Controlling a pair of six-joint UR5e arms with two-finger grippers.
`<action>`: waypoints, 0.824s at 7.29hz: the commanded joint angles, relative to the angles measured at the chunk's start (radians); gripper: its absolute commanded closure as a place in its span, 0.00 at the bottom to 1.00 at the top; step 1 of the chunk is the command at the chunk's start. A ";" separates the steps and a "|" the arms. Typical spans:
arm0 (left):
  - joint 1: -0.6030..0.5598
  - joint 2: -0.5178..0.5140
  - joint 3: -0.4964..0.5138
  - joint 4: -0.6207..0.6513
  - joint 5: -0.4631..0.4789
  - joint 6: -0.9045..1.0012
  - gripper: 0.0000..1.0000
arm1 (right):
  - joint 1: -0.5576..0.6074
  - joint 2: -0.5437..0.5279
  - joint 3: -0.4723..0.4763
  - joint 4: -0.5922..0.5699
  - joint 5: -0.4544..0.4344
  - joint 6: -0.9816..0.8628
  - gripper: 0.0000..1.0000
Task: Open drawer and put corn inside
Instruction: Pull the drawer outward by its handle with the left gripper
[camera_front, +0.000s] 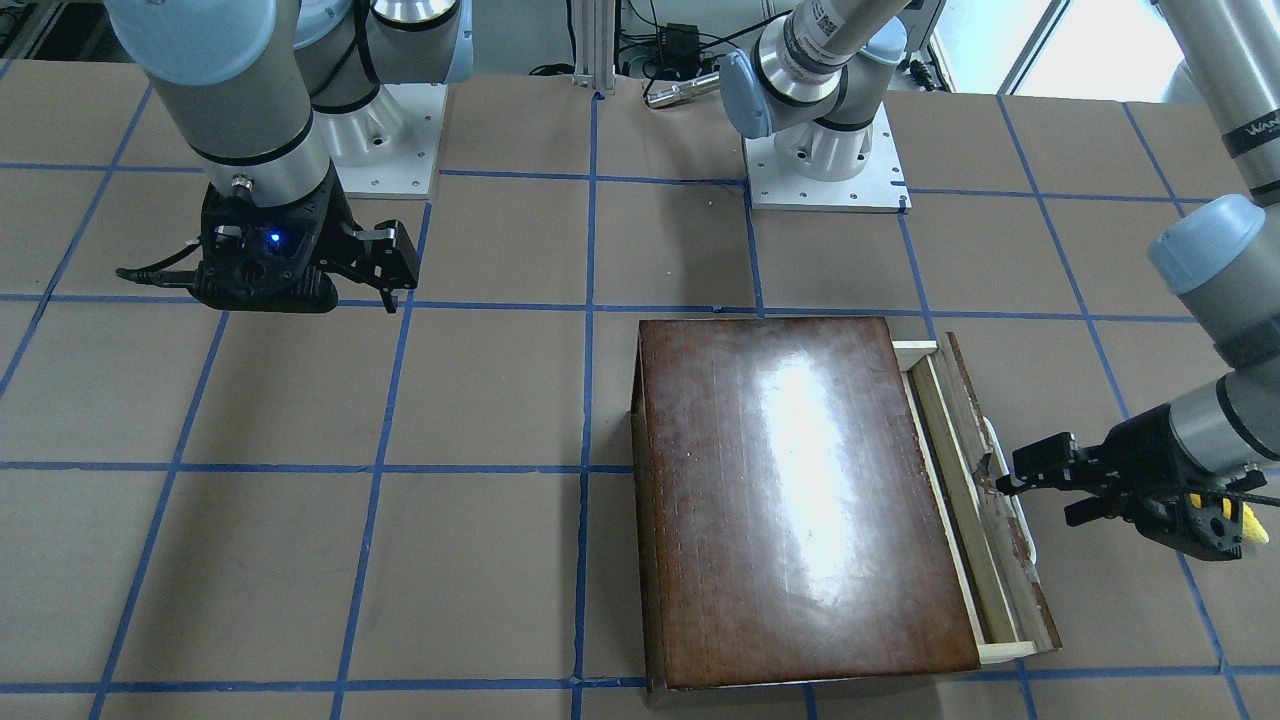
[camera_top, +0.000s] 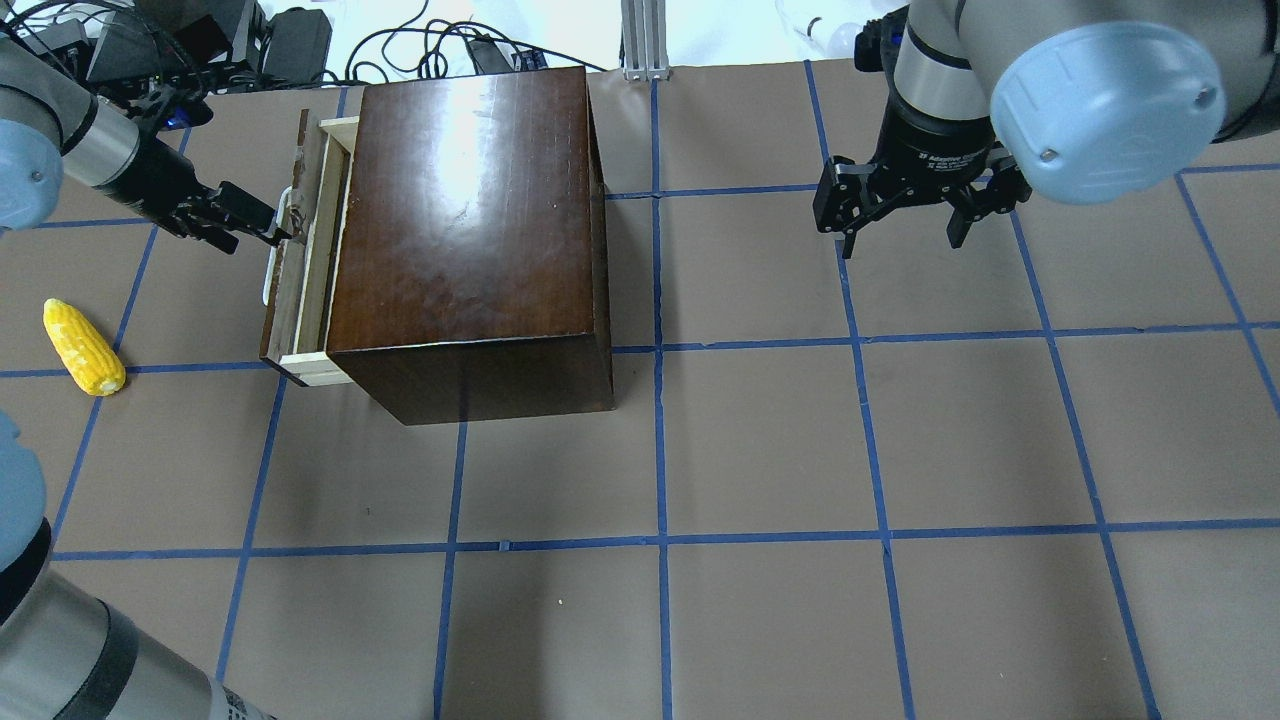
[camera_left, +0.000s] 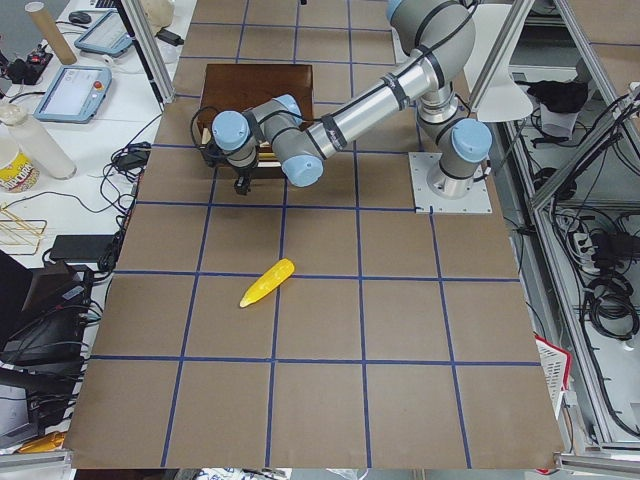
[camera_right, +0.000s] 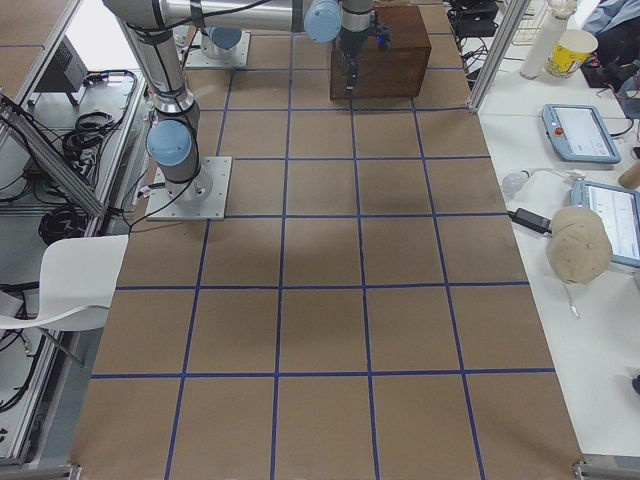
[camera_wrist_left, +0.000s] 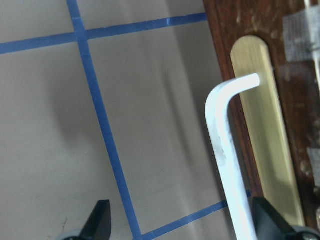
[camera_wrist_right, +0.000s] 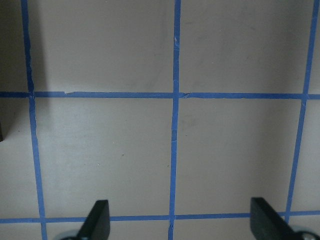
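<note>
Left hand (camera_top: 255, 228), spread wide, straddled the pale handle (camera_wrist_left: 222, 135) of the barely opened drawer (camera_top: 300, 270); corn (camera_top: 84, 347) lay apart on the tabletop (camera_top: 760, 440); right hand (camera_top: 900, 243) hovered wide.

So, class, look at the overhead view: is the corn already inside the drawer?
No, the corn lies on the table, apart from the slightly open drawer.

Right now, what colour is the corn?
The corn is bright yellow, clearest in the overhead view.
</note>
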 joint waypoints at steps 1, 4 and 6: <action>0.012 0.002 0.001 0.000 0.001 0.007 0.00 | 0.000 0.000 0.000 0.001 0.000 0.000 0.00; 0.040 0.005 0.001 -0.003 0.001 0.045 0.00 | 0.000 0.000 0.000 0.001 0.000 0.000 0.00; 0.041 0.005 0.001 -0.003 0.003 0.047 0.00 | 0.000 0.000 0.000 0.001 0.000 0.000 0.00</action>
